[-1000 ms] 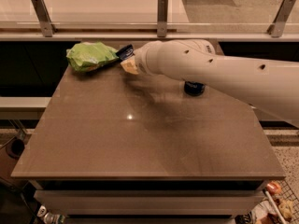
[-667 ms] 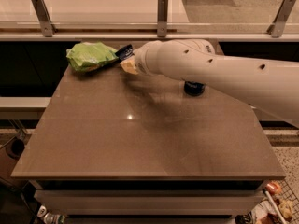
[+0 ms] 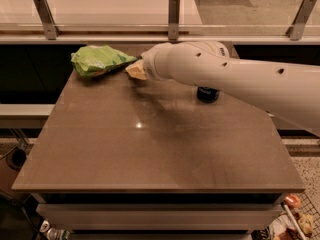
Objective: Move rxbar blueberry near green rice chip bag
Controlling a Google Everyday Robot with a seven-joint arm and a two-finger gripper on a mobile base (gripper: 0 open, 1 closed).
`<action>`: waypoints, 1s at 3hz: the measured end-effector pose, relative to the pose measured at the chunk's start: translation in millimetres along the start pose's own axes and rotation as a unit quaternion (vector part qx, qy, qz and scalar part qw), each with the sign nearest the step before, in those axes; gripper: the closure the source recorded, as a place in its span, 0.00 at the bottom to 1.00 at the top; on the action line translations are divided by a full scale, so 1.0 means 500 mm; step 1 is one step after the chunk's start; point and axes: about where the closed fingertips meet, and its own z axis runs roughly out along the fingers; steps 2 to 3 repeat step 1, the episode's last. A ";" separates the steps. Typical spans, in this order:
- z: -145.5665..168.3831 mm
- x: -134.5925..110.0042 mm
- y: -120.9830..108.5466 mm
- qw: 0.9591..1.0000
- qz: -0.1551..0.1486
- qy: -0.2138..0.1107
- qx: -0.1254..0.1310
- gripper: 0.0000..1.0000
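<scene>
The green rice chip bag (image 3: 99,60) lies at the table's back left, its pointed corner facing right. My white arm (image 3: 225,74) reaches in from the right across the back of the table. My gripper (image 3: 140,69) is at the arm's far end, just right of the bag's corner and mostly hidden behind the arm's casing. A pale yellowish piece (image 3: 135,71) shows at that tip. The rxbar blueberry is not visible; the arm covers the spot beside the bag.
A blue Pepsi can (image 3: 207,94) stands upright at the back right, partly under my arm. The brown table (image 3: 150,144) has a rail with metal posts (image 3: 173,14) behind it. Clutter (image 3: 295,219) sits on the floor at the lower right.
The arm has hardly moved. A small dark blue thing that showed by the bag's right corner earlier no longer shows.
</scene>
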 end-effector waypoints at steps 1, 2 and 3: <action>-0.001 -0.004 0.002 1.000 -0.001 -0.001 0.000 0.00; -0.001 -0.004 0.002 1.000 -0.001 -0.001 0.000 0.00; -0.001 -0.004 0.002 1.000 -0.001 -0.001 0.000 0.00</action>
